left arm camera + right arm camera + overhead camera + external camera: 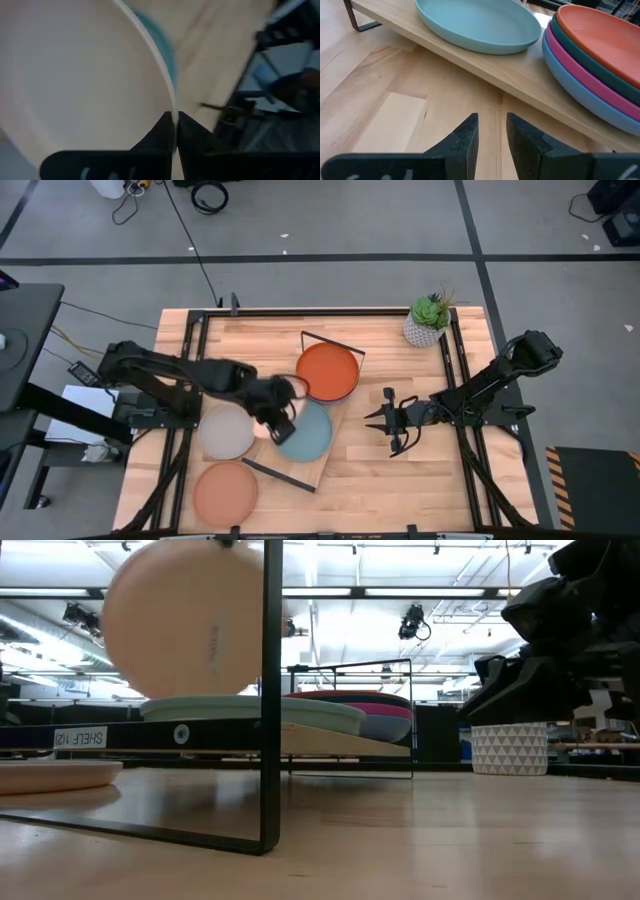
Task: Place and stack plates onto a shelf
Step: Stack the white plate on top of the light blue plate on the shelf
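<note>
The cream plate (75, 75) was pinched at its rim by the left tool (175, 131), tilted in the air above the light blue plate (305, 432) on the shelf (331, 448). The step seemed to be stacking; next it needed levelling and lowering. The right tool (492, 135) waited right of the shelf, slightly open, empty.

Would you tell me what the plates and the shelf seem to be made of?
The plates, such as the light blue plate and the orange plate, look like matte plastic or glazed ceramic: even colour, soft sheen, no gloss. The shelf looks like light unvarnished wood with visible grain, with thin black metal wire frames.
</note>
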Motion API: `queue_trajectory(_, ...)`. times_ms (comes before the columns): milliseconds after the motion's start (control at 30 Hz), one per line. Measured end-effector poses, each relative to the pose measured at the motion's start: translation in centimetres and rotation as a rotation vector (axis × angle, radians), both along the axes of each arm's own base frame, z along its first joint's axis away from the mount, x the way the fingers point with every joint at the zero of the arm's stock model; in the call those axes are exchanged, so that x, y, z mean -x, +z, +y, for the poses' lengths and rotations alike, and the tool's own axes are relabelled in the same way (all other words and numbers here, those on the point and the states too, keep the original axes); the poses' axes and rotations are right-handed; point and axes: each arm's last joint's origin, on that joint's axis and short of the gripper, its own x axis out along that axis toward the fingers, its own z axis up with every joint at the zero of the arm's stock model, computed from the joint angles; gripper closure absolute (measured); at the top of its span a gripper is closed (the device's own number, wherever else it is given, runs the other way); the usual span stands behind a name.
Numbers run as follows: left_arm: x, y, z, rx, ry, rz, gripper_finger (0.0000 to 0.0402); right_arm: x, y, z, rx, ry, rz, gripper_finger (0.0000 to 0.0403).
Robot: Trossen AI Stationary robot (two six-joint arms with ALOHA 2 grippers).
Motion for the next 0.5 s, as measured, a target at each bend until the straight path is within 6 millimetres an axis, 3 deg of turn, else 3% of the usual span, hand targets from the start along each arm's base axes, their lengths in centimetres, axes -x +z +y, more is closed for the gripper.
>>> queue_trajectory(200,-2.8,-2.5,-2.6,0.047,-0.071,-0.004,0.0384,0.0,0.1,0.0,0.0,0.001,-0.008,0.0296)
queue_trajectory(333,-3.8,-4.2,-3.0,0.026,-0.094,0.048,0.0384,0.0,0.1,0.0,0.007,0.003,-0.008,0.0296)
queue_trajectory(500,-4.9,-4.3,-3.2,-0.001,-0.113,0.023,0.0383,0.0,0.1,0.0,0.017,0.008,-0.007,0.0296)
